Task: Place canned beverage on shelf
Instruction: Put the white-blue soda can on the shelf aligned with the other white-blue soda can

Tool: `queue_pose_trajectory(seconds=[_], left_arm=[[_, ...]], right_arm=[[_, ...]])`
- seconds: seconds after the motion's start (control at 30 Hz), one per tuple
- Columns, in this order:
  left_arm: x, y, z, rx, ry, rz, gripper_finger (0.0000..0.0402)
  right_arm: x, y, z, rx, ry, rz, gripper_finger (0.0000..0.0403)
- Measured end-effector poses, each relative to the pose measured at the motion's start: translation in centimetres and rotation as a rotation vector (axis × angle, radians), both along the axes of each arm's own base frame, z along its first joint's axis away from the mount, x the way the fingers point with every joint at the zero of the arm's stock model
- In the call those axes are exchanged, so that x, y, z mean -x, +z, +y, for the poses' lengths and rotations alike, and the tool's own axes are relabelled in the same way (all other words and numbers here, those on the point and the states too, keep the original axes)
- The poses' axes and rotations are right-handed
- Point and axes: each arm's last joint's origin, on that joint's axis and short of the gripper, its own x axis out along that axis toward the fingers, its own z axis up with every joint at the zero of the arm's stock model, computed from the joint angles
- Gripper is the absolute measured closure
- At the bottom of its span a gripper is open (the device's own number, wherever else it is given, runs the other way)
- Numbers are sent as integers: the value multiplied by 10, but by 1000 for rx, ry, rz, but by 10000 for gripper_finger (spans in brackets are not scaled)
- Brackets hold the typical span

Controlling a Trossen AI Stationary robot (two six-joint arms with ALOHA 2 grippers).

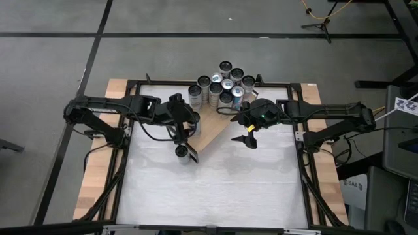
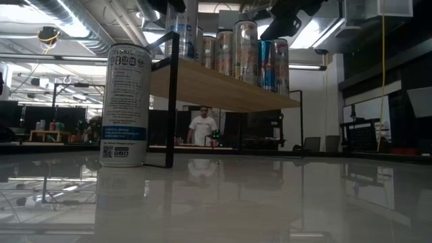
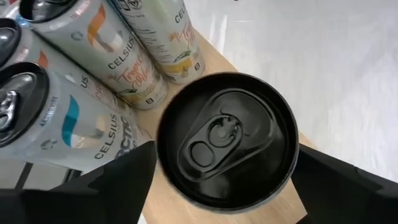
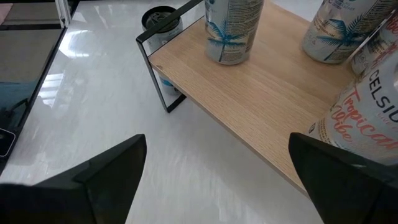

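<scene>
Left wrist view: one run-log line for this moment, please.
left pincer: at black-topped can on shelf | right pincer: open, empty | spare can: on table

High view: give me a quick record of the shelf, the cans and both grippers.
shelf: wooden board, angled across the table
can cluster: standing at shelf's far end
end can: upright near shelf's other end
loose can: upright on table, beside that end
left gripper: over end can
right gripper: open, empty, above table beside shelf
</scene>
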Motion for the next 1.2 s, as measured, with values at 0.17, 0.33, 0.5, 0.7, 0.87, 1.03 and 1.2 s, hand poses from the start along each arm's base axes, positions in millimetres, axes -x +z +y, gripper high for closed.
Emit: queue_pose_trajectory(seconds=[0.17,0.33,0.5,0.7,0.87,1.03,1.2], left_arm=[[-2,-1,0,1,1,1,95],[-6,1,-1,20,15,-50,135],[-8,0,2,13,31,-53,153],[-17,-3,7,16,48,-80,155],[-24,-6,12,14,68,-92,156],[-28,-6,16,-6,96,-109,156],[-29,-5,19,-27,126,-131,157]], right_arm=[[0,0,0,0,0,0,15],[0,0,0,0,0,0,15],[0,0,0,0,0,0,15],[0,0,0,0,0,0,15],[0,0,0,0,0,-1,15],[0,0,0,0,0,-1,15],[0,0,0,0,0,-1,15]])
